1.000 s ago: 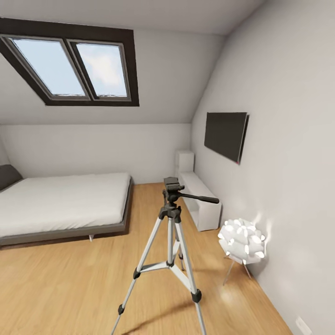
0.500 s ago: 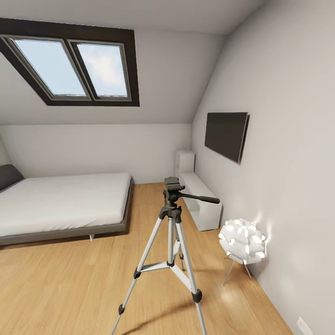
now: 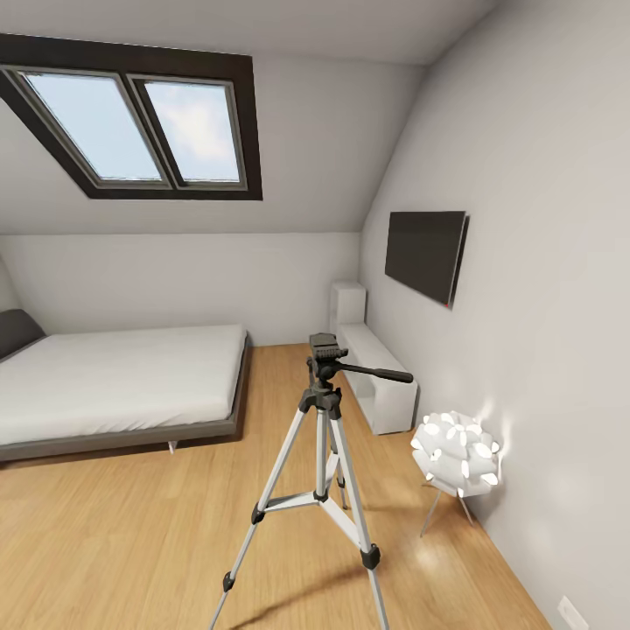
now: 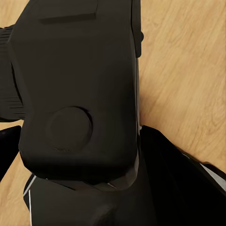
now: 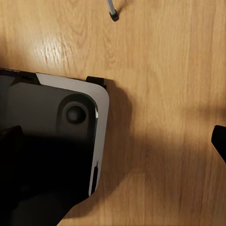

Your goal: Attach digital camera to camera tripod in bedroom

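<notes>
Right gripper aimed downward, fingers spread wide apart, above robot base.

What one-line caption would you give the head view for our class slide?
Attic bedroom: camera tripod standing on the wood floor between a low bed and a glowing white ball lamp, under a dark-framed skylight.
</notes>
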